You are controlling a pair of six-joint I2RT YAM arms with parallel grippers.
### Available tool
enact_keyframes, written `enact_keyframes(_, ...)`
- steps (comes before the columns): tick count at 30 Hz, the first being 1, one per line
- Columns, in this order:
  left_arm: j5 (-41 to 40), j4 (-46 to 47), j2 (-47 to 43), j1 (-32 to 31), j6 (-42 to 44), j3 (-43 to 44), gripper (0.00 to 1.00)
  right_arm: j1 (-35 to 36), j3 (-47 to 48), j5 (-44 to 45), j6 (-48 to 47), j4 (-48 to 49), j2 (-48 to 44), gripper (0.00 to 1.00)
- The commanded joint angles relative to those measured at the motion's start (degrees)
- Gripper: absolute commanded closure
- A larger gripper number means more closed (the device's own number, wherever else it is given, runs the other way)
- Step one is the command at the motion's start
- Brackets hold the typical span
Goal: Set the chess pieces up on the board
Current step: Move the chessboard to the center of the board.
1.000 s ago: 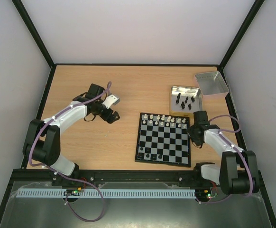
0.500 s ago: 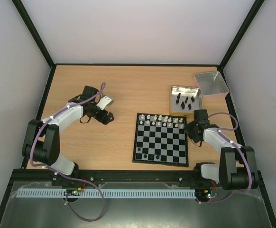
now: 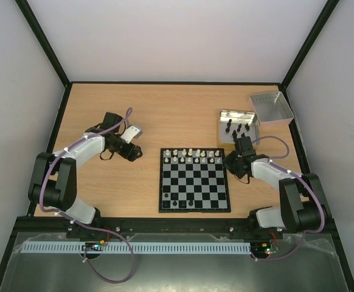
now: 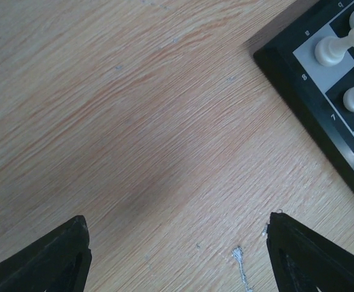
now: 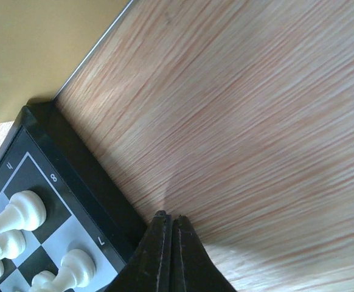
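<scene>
Your left gripper (image 4: 180,258) hangs left of the board (image 3: 195,182), over bare tabletop (image 3: 165,109). Its jaws are spread wide, released, with nothing between them. The board's far-left corner just shows in that wrist view. On the board, white pieces (image 3: 192,156) line the far two rows and a couple of black pieces (image 3: 191,202) stand on the near row. Your right gripper (image 5: 168,234) sits just beside the board's right border near its far-right corner, clenched on nothing. More black ones wait in the tin (image 3: 238,113) beyond that corner.
</scene>
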Motion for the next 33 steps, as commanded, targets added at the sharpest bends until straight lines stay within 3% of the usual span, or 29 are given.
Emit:
enact_keyframes(1, 0.98, -2.11, 2.11, 0.39, 1.05, -1.07, 0.23, 2.23, 0.57, -0.61, 2.05, -1.20, 2.24, 0.98)
enact_keyframes(4, 1.81, -3.42, 3.67, 0.36, 1.81, -1.17, 0.30, 2.99, 1.03, -0.48, 1.97, -1.19, 2.76, 0.98)
enact_keyframes(11, 6.37, -7.51, 7.13, 0.21, 4.08, -0.08, 0.64, 3.76, 1.44, -0.35, 2.01, -1.04, 3.12, 0.98)
enact_keyframes(15, 9.31, -9.27, 7.81, -0.54, 5.27, -0.04, 0.75, 4.50, 1.22, -0.26, 2.31, -0.55, 3.33, 0.98)
enact_keyframes(26, 13.57, -12.77, 12.91, -2.38, 6.73, 3.77, 0.89, 7.71, 1.75, 0.35, 4.11, 1.18, 5.47, 0.98)
enact_keyframes(33, 17.14, -13.79, 17.41, -3.05, 6.58, 5.84, 0.93, 8.68, 2.46, 0.18, 4.77, 2.02, 6.54, 0.98)
